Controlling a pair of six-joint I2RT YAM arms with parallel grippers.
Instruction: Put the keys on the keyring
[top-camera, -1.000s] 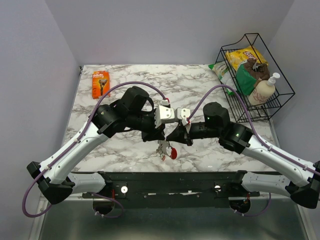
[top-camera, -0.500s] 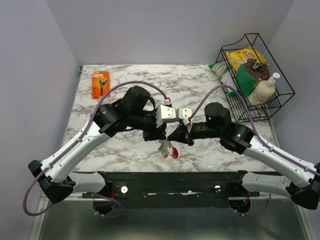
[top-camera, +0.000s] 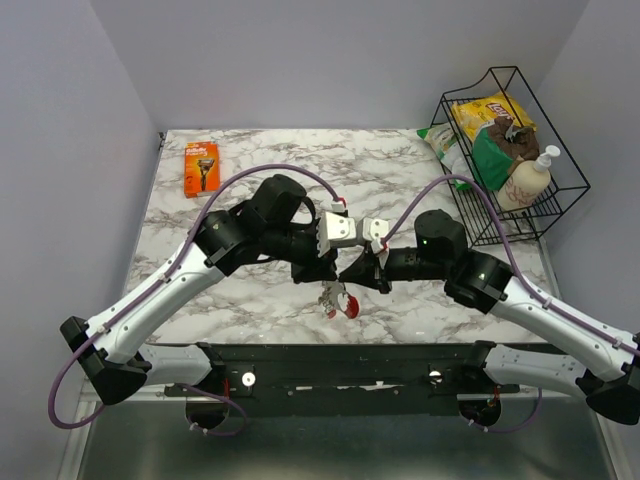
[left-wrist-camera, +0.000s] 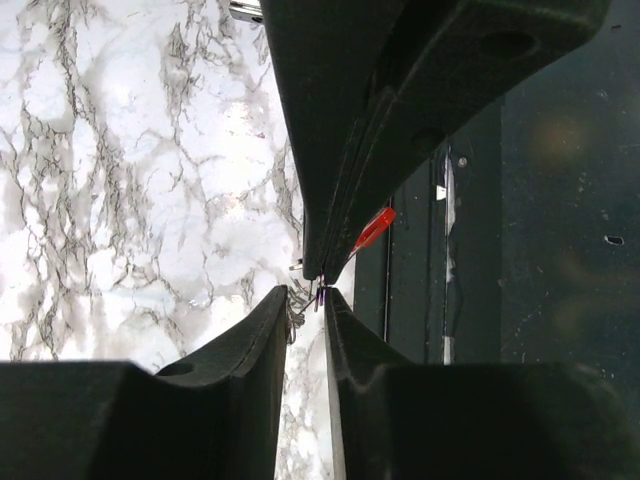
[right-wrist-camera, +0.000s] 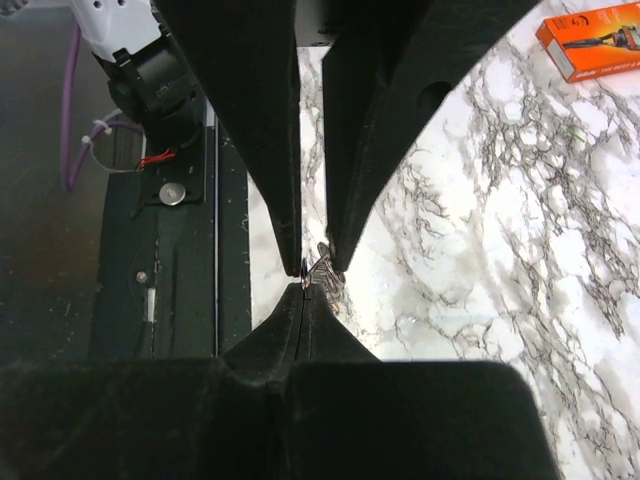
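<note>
Keys (top-camera: 338, 300) show as a small bunch just on the base side of the spot where the two arms meet, near the front edge of the marble tabletop (top-camera: 420, 165). Their red tag (top-camera: 349, 310) is the part nearest the bases. From above, the left pincer (top-camera: 326, 268) and the right pincer (top-camera: 351, 272) point at each other tip to tip. That suits fine threading work, one side steadying the metal while the other works at it. The bunch seems to dangle from that meeting point rather than lie flat. The keyring is too small to make out here.

In the left wrist view, the left pincer (left-wrist-camera: 307, 297) stands narrow, a slim gap showing marble between its fingers. A scrap of silvery metal sits at the inner edge of one tip. Whether it is clamped I cannot tell. The right pincer (left-wrist-camera: 322, 280) comes in from above, and the red tag (left-wrist-camera: 375, 228) peeks out from behind it.

In the right wrist view, the right pincer (right-wrist-camera: 305, 292) is closed tight, its tips touching the silvery metal of the keys (right-wrist-camera: 322, 268). That metal lies between the left pincer's tips (right-wrist-camera: 314, 262). What the closed pair pinches is too small to tell. A thin black loop may be there, but I cannot pick it out. Judging by this, threading is under way, not done.
</note>
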